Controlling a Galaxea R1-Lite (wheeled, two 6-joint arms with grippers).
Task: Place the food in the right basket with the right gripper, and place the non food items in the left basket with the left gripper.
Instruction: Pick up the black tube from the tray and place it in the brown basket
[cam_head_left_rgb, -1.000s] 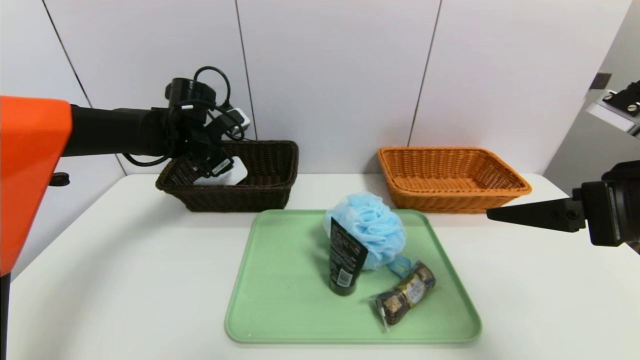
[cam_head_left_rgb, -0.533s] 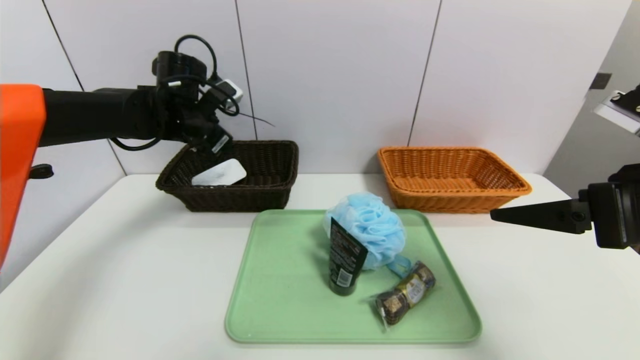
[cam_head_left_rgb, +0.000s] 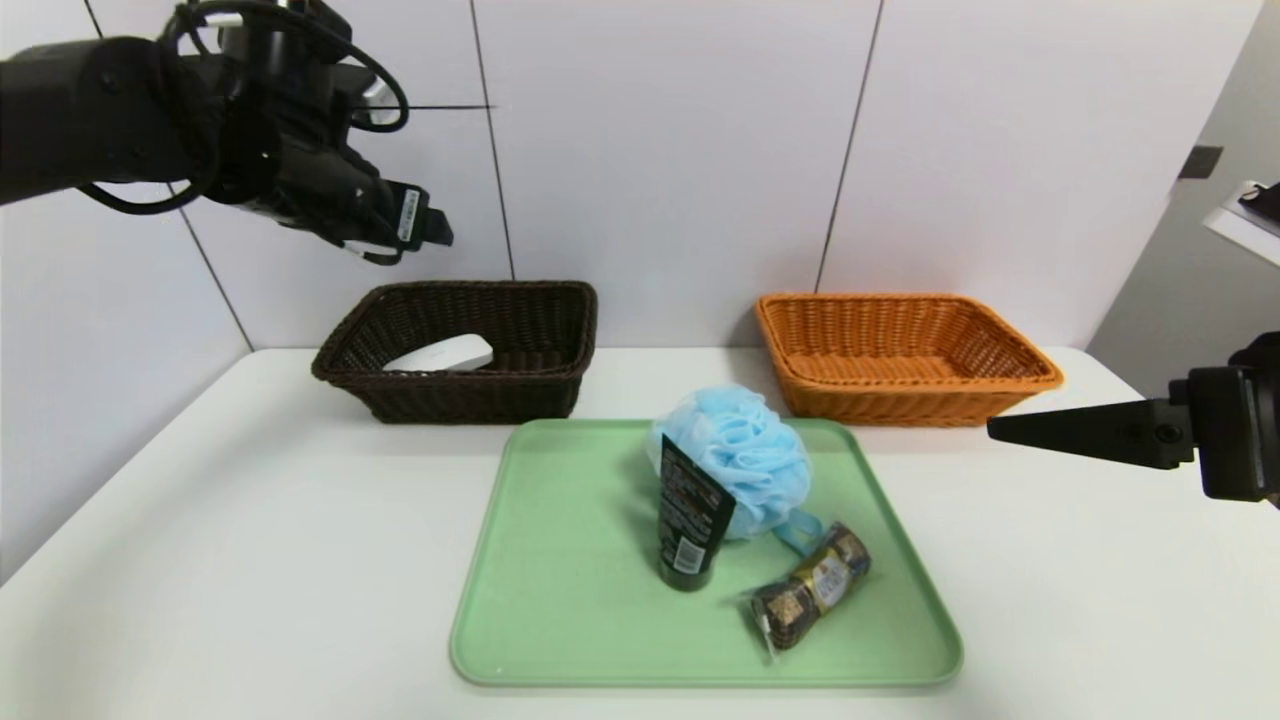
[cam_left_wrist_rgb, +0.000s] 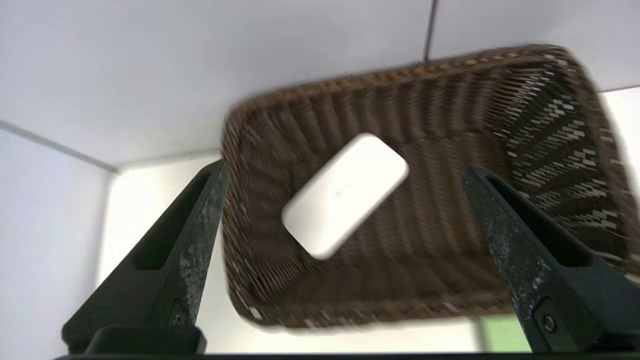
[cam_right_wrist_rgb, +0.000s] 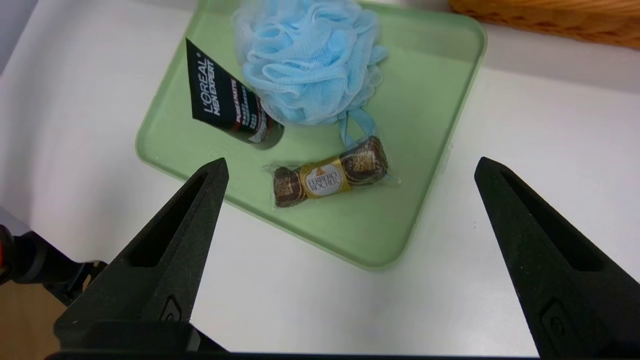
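The left hand (cam_left_wrist_rgb: 345, 175) hangs above the dark brown basket (cam_head_left_rgb: 455, 400), its fingers spread wide with nothing between them. It has risen up and away from the basket since the earlier frames, when it was down at the rim, and the white box (cam_left_wrist_rgb: 345, 196) inside now shows fully. That box is smooth, plain and rounded at the corners; it lies in the basket's left part, its long axis slanting across the floor from the near left toward the far right. Nearer than the basket, on the white surface (cam_head_left_rgb: 300, 560), the green tray (cam_head_left_rgb: 560, 630) holds a fluffy light-blue bath puff (cam_head_left_rgb: 740, 460), a black tube (cam_head_left_rgb: 690, 520) standing on its cap in front of the puff, and a clear-wrapped Ferrero Rocher pack (cam_head_left_rgb: 812, 588) slanting from near left to far right. The orange basket (cam_head_left_rgb: 900, 405) sits behind the tray's right side. The right hand (cam_right_wrist_rgb: 352, 167) waits right of the tray, fingers spread, empty.
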